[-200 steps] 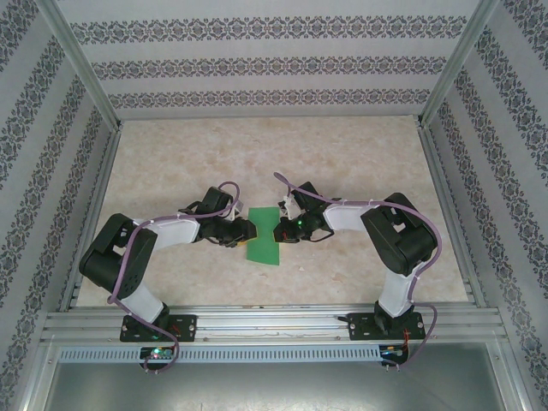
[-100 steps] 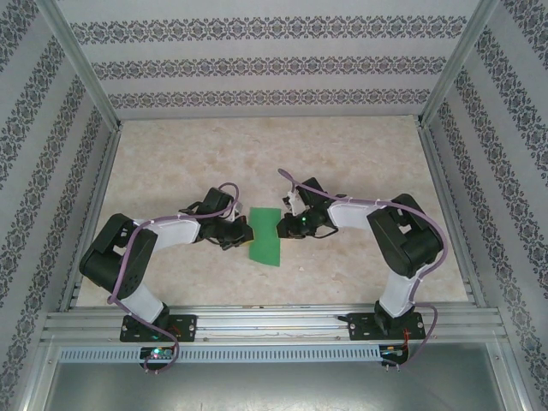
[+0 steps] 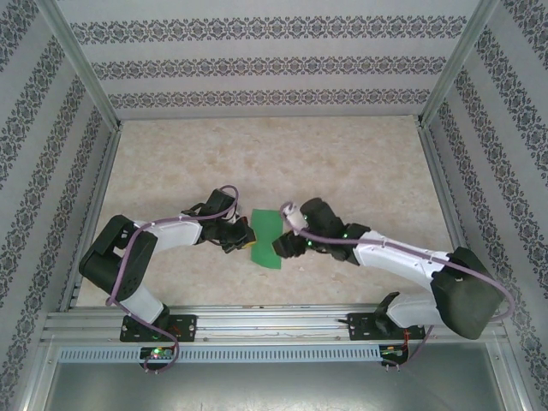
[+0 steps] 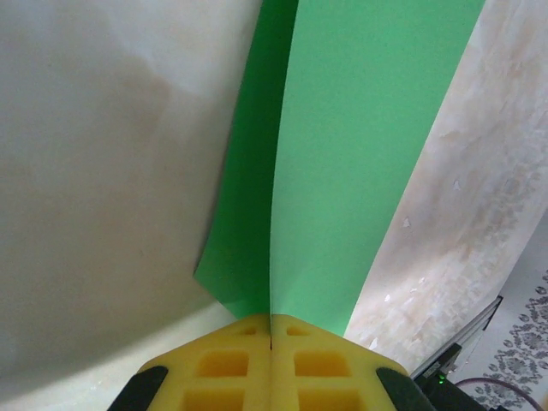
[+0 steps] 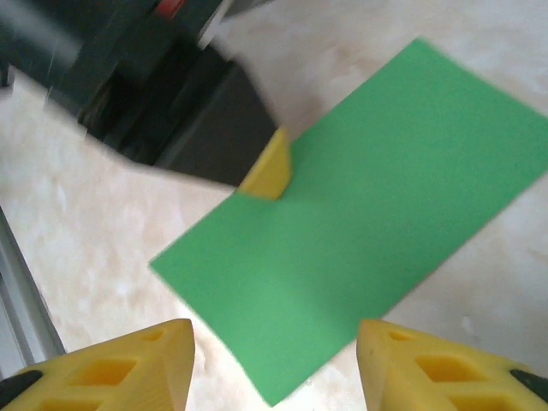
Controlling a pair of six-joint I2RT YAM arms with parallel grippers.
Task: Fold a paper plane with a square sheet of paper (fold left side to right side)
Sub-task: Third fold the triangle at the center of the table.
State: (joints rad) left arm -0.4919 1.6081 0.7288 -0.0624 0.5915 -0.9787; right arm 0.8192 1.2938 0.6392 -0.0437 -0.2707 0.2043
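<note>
Jaws of the left gripper (image 4: 271,332) are pinched tight on the 9 o'clock edge of the folded square sheet of paper (image 4: 360,154), likely pinning its doubled layers flat on the table (image 3: 342,163). The right gripper (image 5: 274,364) hangs at 3 o'clock, half-open and empty.

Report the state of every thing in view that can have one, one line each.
square sheet of paper: folded over into a two-layer rectangle, lying on the table, one edge pinched.
left gripper: shut on the paper's edge, both layers between its fingertips.
right gripper: open, fingers apart above a corner of the paper, holding nothing.
</note>
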